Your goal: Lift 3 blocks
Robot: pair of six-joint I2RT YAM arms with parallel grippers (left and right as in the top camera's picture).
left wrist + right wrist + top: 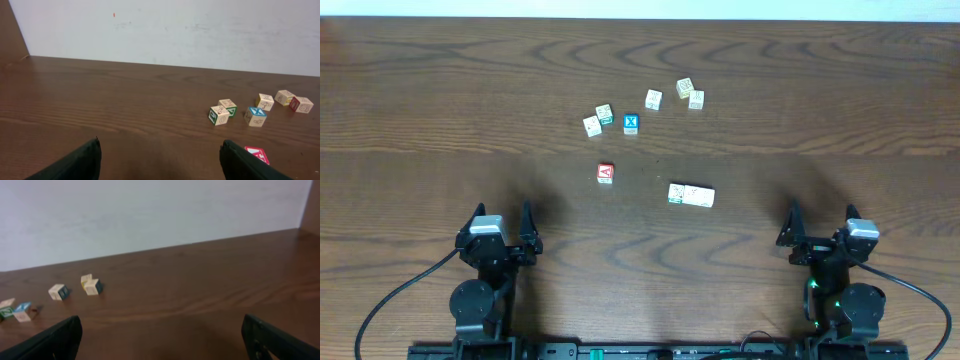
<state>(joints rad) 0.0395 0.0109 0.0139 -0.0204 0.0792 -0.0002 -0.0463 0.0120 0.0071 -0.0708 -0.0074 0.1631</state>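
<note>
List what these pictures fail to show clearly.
Row of cream blocks: overhead, too small to read markings or count seams; outside both wrist views.
Red cube: left wrist, partly behind the left gripper.
Blue cube: right wrist, blurred, letter unreadable.

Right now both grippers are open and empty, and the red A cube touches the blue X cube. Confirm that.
Wrong: the red A cube lies well apart from the blue X cube, as the overhead view shows. The left gripper and right gripper are open and empty.
</note>
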